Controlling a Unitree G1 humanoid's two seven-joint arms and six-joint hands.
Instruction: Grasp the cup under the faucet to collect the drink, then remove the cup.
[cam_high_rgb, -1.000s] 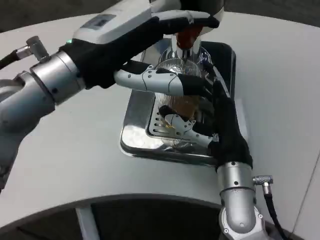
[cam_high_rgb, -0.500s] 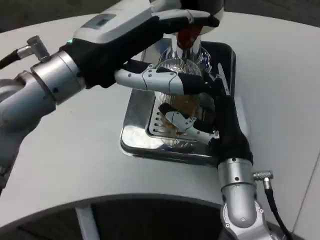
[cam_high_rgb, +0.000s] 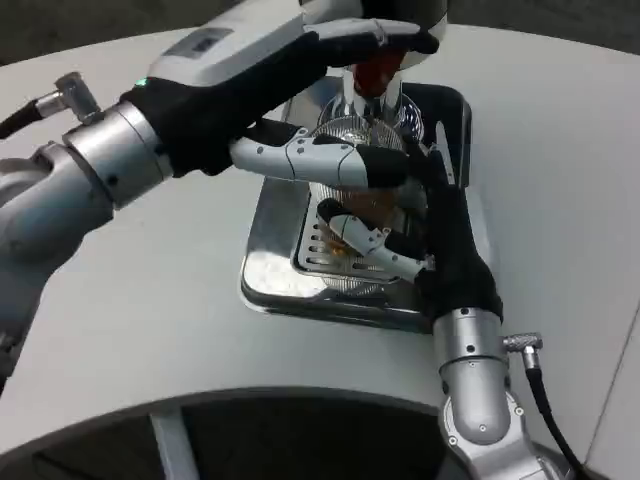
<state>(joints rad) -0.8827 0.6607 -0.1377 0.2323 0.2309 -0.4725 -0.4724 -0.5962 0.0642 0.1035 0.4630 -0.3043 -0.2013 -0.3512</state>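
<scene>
A clear cup (cam_high_rgb: 345, 195) with amber drink in its bottom stands on the grille of the steel drip tray (cam_high_rgb: 268, 272), right under the chrome faucet (cam_high_rgb: 372, 95). My right hand (cam_high_rgb: 432, 245) reaches in from the front right, and its fingers (cam_high_rgb: 365, 235) are open around the cup's lower wall. My left hand (cam_high_rgb: 255, 85) comes in from the left. Its upper fingers (cam_high_rgb: 385, 38) lie over the white top of the faucet, and its thumb (cam_high_rgb: 300, 158) crosses in front of the cup's rim. The cup's far side is hidden.
The drip tray sits on a black base (cam_high_rgb: 452, 112) in the middle of the white round table (cam_high_rgb: 150, 330). The table's front edge curves close below the tray. My left forearm (cam_high_rgb: 90, 170) spans the left half of the table.
My right hand and wrist have shifted slightly away from me toward the faucet, its fingers staying at the same height around the cup. The left hand has stayed on the faucet.
</scene>
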